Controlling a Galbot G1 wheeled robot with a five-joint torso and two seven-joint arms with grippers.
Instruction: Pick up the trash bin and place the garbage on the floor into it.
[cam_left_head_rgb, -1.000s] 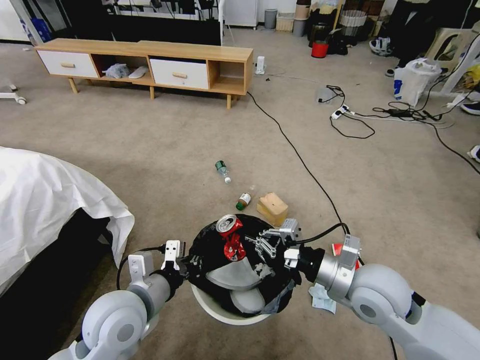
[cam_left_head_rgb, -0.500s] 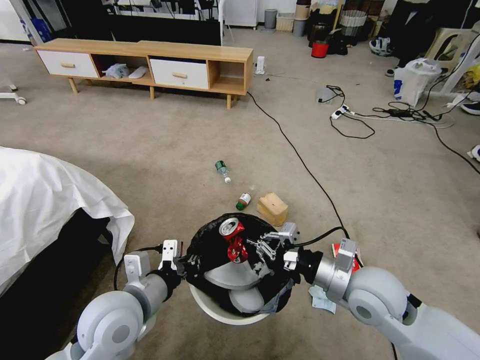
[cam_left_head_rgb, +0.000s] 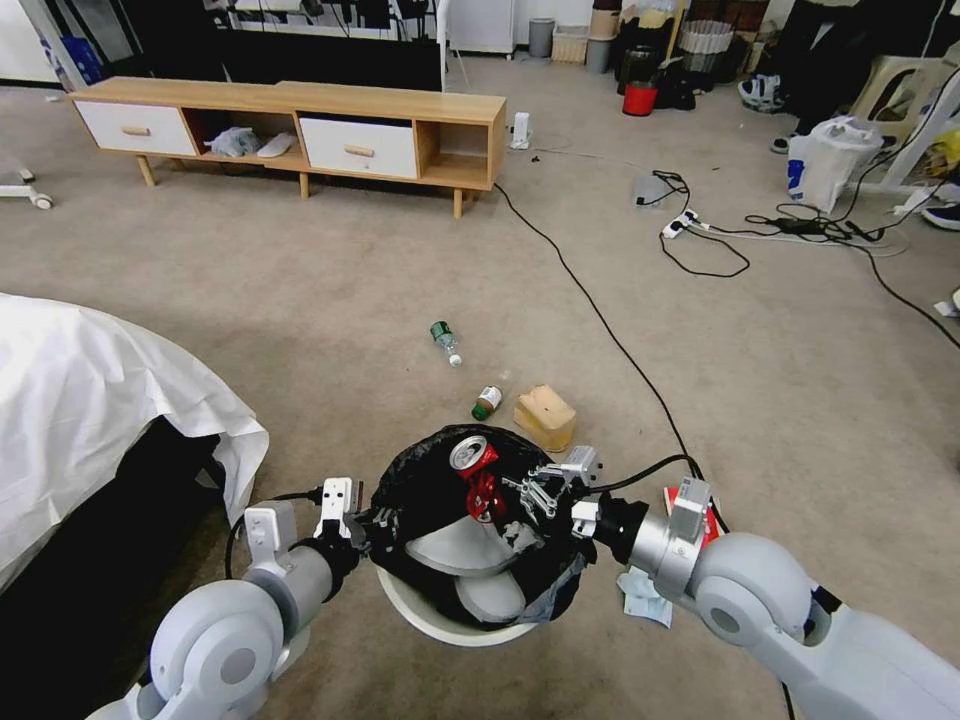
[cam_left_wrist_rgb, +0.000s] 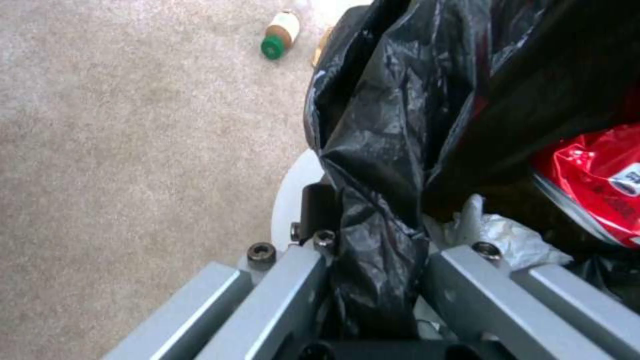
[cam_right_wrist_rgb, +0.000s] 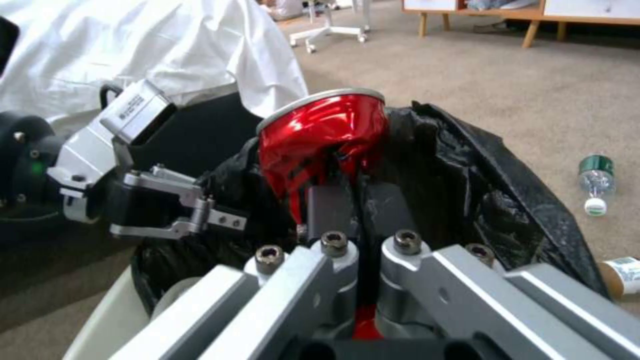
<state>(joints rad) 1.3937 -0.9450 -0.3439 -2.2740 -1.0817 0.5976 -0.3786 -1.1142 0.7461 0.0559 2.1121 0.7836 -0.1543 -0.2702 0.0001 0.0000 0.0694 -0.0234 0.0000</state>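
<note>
Carried slightly deeper over the bin (cam_left_head_rgb: 455, 625), right gripper (cam_left_head_rgb: 515, 492) pinches the can (cam_left_head_rgb: 476, 470) for dropping; left gripper (cam_left_head_rgb: 372, 522) clamps the rim, steadying it.

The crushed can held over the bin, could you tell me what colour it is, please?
Shiny red with a silver rim; the crushed can shows best in the right wrist view.

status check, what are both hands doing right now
Left hand clamped on trash bin rim. Right hand holding crushed red can over the bin. Nothing blocking.
</note>
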